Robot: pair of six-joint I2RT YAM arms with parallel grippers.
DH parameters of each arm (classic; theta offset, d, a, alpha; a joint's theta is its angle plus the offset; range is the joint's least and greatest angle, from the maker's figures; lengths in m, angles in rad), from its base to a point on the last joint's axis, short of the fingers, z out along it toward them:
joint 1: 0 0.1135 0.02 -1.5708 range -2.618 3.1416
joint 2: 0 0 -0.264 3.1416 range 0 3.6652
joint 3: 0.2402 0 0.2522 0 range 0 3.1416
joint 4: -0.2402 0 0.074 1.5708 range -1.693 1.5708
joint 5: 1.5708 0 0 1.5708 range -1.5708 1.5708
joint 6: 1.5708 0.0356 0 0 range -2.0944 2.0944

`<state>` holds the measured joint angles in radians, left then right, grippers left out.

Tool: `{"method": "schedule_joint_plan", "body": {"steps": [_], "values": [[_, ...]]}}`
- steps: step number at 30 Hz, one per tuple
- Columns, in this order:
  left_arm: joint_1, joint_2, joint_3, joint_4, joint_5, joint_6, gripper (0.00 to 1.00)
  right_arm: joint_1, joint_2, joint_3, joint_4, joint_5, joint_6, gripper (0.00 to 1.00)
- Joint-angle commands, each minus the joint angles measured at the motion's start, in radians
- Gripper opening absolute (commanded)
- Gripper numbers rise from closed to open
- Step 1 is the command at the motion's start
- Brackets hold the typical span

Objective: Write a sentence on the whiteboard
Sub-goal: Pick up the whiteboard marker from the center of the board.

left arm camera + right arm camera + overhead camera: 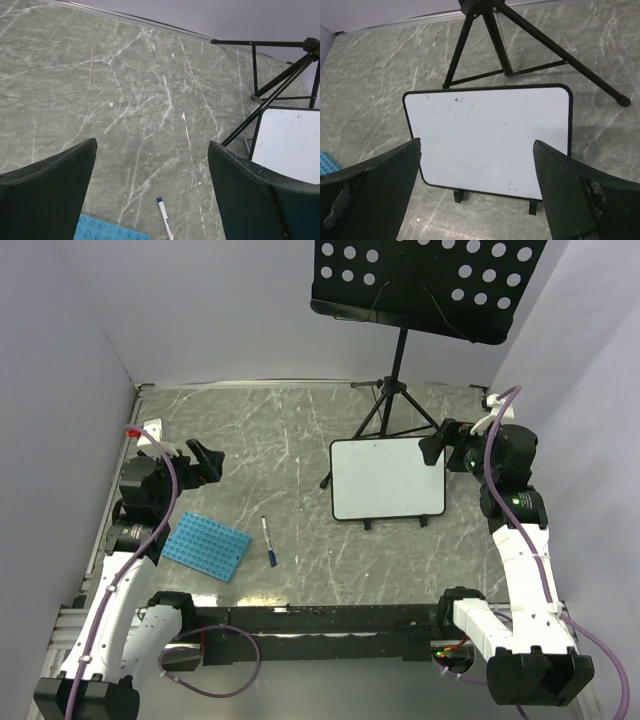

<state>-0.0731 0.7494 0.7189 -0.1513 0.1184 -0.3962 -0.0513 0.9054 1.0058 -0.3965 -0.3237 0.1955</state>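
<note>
- Whiteboard [388,478] stood on the table [260,430] right of centre, propped on its short black feet just in front of the tripod legs of the music stand [425,285].
- Its face looked white in my right wrist view, marked only by a few faint specks.
- Right jaws were spread wide and gripped nothing. From above I saw them hanging over the board's far right corner.
- Through the right wrist camera the board sat framed between the two fingers [370,190], below them and apart from both.
- Left jaws were likewise spread wide and empty, over the left side of the table and well apart from the board. Only one corner of the board showed at the right edge of that wrist view.
- Marker [268,541] lay flat on the table between the blue studded plate [205,546] and the board, just beside the plate, with neither arm touching it.
- That plate lay flat near the front left, close to my left arm.
</note>
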Motion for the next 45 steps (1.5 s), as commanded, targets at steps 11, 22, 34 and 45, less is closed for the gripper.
{"method": "schedule_joint_plan", "body": {"steps": [11,22,34,45], "values": [[-0.002,0.004,0.004,-0.044,0.214,-0.171,0.97,-0.004,-0.017,-0.038,0.107,-0.582,-0.235,1.0],[-0.235,-0.004,0.002,-0.24,0.018,-0.26,0.97,0.001,0.039,-0.099,0.019,-0.746,-0.494,1.0],[-0.706,0.229,0.042,-0.369,-0.347,-0.48,0.99,-0.012,0.041,-0.17,-0.002,-0.736,-0.593,1.0],[-0.801,0.47,0.071,-0.323,-0.396,-0.514,0.97,-0.016,0.066,-0.161,-0.024,-0.733,-0.602,1.0]]}}
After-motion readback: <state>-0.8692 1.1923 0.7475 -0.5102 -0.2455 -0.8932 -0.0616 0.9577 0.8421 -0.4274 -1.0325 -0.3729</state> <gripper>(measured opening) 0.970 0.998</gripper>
